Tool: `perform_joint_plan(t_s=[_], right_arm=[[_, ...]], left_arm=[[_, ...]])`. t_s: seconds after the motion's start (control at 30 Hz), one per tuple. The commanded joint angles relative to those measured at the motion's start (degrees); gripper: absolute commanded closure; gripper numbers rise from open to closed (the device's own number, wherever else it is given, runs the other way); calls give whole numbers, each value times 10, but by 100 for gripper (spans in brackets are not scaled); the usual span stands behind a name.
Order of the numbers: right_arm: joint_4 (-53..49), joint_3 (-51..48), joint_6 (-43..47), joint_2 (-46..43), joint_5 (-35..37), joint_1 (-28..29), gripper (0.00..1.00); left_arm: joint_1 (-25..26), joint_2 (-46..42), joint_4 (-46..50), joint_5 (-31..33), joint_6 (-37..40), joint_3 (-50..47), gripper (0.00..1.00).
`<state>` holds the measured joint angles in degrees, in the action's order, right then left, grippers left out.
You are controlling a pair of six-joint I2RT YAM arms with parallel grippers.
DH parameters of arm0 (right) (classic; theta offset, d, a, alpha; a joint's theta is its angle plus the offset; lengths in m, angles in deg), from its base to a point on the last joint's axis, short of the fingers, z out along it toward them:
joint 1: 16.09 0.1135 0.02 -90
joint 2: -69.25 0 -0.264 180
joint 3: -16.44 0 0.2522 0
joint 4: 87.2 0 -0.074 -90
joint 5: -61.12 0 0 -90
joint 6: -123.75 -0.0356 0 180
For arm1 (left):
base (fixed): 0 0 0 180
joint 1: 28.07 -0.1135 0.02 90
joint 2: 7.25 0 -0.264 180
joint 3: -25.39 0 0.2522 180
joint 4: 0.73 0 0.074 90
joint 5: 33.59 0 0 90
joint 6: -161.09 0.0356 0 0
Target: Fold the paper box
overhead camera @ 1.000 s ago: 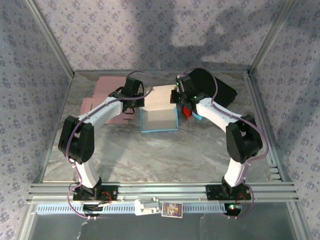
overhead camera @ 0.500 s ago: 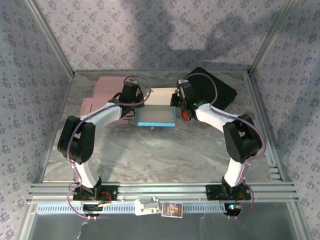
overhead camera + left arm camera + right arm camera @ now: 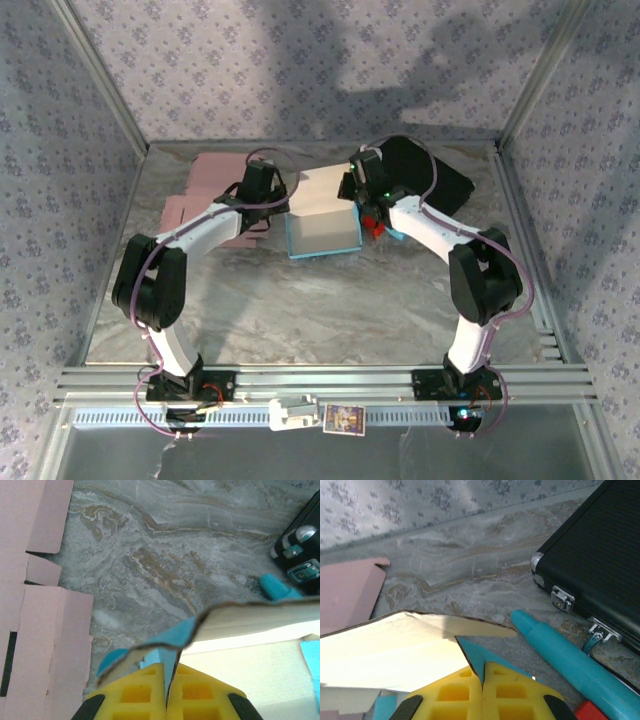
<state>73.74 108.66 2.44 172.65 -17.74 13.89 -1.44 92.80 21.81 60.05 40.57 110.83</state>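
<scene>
The paper box [image 3: 322, 222], blue outside and cream inside, sits at the back middle of the table with its open side showing, held between both arms. My left gripper [image 3: 284, 206] is shut on its left edge. In the left wrist view the yellow fingers [image 3: 150, 690] pinch a blue flap, and the cream box wall [image 3: 250, 622] runs off to the right. My right gripper [image 3: 357, 200] is shut on the box's right edge. There its yellow fingers [image 3: 515, 690] clamp a blue flap corner [image 3: 475, 655] beside the cream panel [image 3: 395, 650].
A flat pink cardboard blank [image 3: 205, 195] lies at the back left, just behind my left arm. A black case [image 3: 435, 180] lies at the back right. A teal-handled tool [image 3: 565, 655] with a red part [image 3: 375, 225] rests between the case and the box. Patterned walls enclose the table.
The box stood open a second ago, was tipped back and flattened half a second ago, and now stands up again, tilted. Both grippers moved slightly toward me, then away, staying shut on it.
</scene>
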Motion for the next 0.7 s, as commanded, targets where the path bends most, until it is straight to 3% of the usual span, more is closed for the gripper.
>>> perform_joint_plan(t_s=[0.0, 0.2, 0.67], right_arm=[[-25, 28, -71, 25, 0, 20, 100], [-16, 21, -82, 42, -2, 21, 100], [55, -82, -77, 0, -10, 32, 100]], left_arm=[[11, 21, 44, -40, -34, 67, 100], [12, 40, 71, -25, -23, 89, 100], [23, -15, -87, -42, -16, -62, 100]])
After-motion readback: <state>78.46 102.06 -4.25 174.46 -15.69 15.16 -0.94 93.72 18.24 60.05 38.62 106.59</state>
